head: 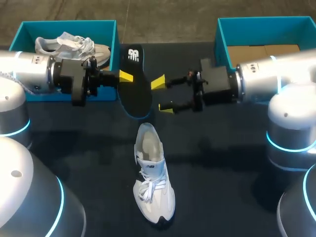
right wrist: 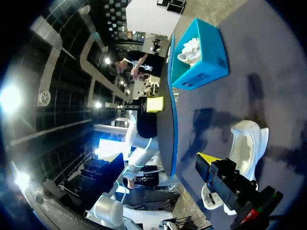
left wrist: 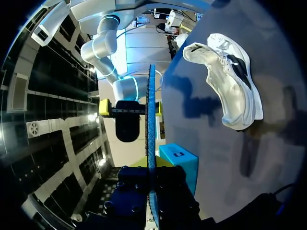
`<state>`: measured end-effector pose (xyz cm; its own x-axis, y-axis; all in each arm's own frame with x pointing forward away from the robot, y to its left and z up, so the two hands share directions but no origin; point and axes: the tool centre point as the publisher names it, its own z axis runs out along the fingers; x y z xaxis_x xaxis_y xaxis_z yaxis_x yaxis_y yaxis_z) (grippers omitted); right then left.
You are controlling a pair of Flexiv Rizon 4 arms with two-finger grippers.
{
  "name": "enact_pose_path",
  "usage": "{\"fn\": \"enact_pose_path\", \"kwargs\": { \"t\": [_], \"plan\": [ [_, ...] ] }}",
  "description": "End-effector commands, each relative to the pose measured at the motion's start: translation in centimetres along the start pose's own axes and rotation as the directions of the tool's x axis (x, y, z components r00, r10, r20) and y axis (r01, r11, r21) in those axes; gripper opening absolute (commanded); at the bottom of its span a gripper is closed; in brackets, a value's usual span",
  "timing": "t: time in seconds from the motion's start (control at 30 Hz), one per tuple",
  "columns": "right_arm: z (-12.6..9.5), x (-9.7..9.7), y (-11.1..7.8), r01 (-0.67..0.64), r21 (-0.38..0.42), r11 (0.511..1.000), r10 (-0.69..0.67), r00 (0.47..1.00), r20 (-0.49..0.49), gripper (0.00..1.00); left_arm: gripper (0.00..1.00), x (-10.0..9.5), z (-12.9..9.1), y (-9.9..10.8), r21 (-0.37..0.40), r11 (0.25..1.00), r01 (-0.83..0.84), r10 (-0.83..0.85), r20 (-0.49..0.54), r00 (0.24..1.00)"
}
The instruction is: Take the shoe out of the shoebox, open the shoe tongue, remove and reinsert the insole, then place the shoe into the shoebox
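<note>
- Nearest the camera, the shoe (head: 153, 180) is seen standing on its sole on the dark bench (head: 222, 173), with its toe toward the robot and its heel away. It is white, laces are seen across its front, and its pale inside shows through the open mouth. It is kept well apart from both end effectors.
- Beyond the shoe's heel and a little to its left, the black insole (head: 136, 86) is held up off the bench. It is roughly in line with the shoe's length, with one flat face turned upward.
- The left end effector (head: 124, 76) is found beyond the shoe and to its left, clenched on the insole's left edge. One yellow tip is seen on top of the insole. In the left wrist view the insole is seen edge-on, running out from between the fingers.
- The right end effector (head: 162, 95) is placed beyond the shoe's heel and slightly to its right. It is released, with its two yellow tips spread apart just beside the insole's right edge. Whether the farther tip touches that edge cannot be told.
- Far beyond the shoe on its left, a blue shoebox (head: 29, 27) is set on the bench, and a second white shoe (head: 74, 45) is laid inside it.
- Far beyond the shoe on its right, a second blue shoebox (head: 222, 39) is set, with brown cardboard (head: 261, 52) seen on its floor.
</note>
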<state>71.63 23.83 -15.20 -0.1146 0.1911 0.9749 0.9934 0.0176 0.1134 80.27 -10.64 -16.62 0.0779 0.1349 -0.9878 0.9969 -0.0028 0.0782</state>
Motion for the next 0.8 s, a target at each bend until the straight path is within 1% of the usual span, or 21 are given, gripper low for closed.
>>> {"fn": "enact_pose_path", "kwargs": {
  "t": [0.03, 0.3, 0.33, 0.4, 0.43, 0.5, 0.53, 0.63, 0.67, 0.73, 0.8],
  "plan": [
    [3.3, -0.5, 1.7, -0.001, 0.013, 1.0, 0.001, 1.0, -0.012, 1.0, 0.0, 0.0, 0.0, -0.1, -0.003, 1.0, -0.001, 0.001, -0.002, 1.0],
    [4.3, -0.8, 2.4, -0.026, 0.008, 1.0, 0.026, 1.0, -0.014, 1.0, 0.0, 0.0, 0.0, -0.1, -0.003, 1.0, -0.001, 0.001, -0.002, 1.0],
    [4.4, -0.8, 2.5, -0.027, 0.007, 1.0, 0.027, 1.0, -0.014, 0.96, 0.0, 0.0, 0.0, -0.1, -0.003, 1.0, -0.001, 0.001, -0.002, 1.0],
    [4.7, -0.7, 2.4, -0.027, 0.007, 1.0, 0.027, 1.0, -0.015, 0.66, 0.0, 0.0, 0.0, -0.1, -0.003, 1.0, -0.001, 0.001, -0.002, 1.0],
    [4.9, -0.8, 2.4, -0.031, 0.009, 0.999, 0.031, 0.999, -0.014, 0.61, 0.0, 0.0, 0.0, -0.1, -0.003, 1.0, -0.001, 0.001, -0.002, 1.0],
    [5.2, -0.9, 2.3, -0.032, 0.012, 0.999, 0.033, 0.999, -0.01, 0.62, 0.0, 0.0, 0.0, -0.1, -0.003, 1.0, -0.001, 0.001, -0.002, 1.0],
    [5.3, -0.9, 2.2, -0.032, 0.014, 0.999, 0.032, 0.999, -0.009, 0.62, 0.0, 0.0, 0.0, -0.1, -0.003, 1.0, -0.001, 0.001, -0.002, 1.0],
    [5.5, -1.0, 2.3, -0.039, 0.002, 0.999, 0.039, 0.999, -0.004, 0.56, 0.0, 0.0, 0.0, -0.1, -0.003, 1.0, -0.001, 0.001, -0.002, 1.0],
    [5.5, -1.0, 2.3, -0.044, -0.012, 0.999, 0.044, 0.999, 0.0, 0.57, 0.0, 0.0, 0.0, -0.1, -0.003, 1.0, -0.001, 0.001, -0.002, 1.0],
    [5.5, -1.1, 2.5, -0.05, -0.026, 0.998, 0.05, 0.999, -0.002, 0.64, 0.0, 0.0, 0.0, -0.1, -0.003, 1.0, -0.001, 0.001, -0.002, 1.0],
    [5.4, -0.8, 2.7, -0.048, -0.031, 0.998, 0.048, 0.999, -0.006, 0.6, 0.0, 0.0, 0.0, -0.1, -0.003, 1.0, -0.001, 0.001, -0.002, 1.0]
  ]
}}
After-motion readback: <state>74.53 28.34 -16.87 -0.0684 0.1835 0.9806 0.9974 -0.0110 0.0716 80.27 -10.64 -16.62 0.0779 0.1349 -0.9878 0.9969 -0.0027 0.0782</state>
